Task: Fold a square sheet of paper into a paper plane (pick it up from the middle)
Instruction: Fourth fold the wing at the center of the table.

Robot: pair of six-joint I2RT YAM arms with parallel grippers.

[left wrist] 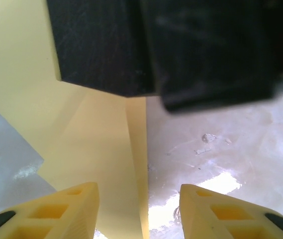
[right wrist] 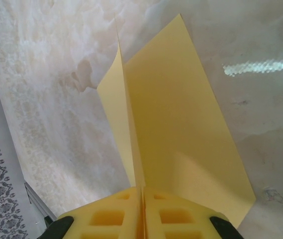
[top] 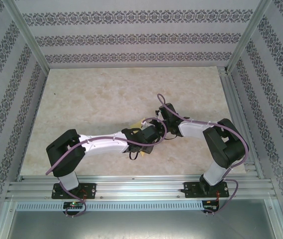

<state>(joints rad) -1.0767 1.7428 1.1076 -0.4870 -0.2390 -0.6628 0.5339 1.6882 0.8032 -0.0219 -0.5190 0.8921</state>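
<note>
Yellow paper point(right wrist: 181, 124), seemingly marbled beige table point(top: 81, 99)

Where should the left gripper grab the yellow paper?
Probably the standing fold of the yellow paper, coming straight along it from the end opposite the right gripper, which pinches it shut. That ridge sticks up between the left gripper's open fingers, ready to squeeze.
</note>
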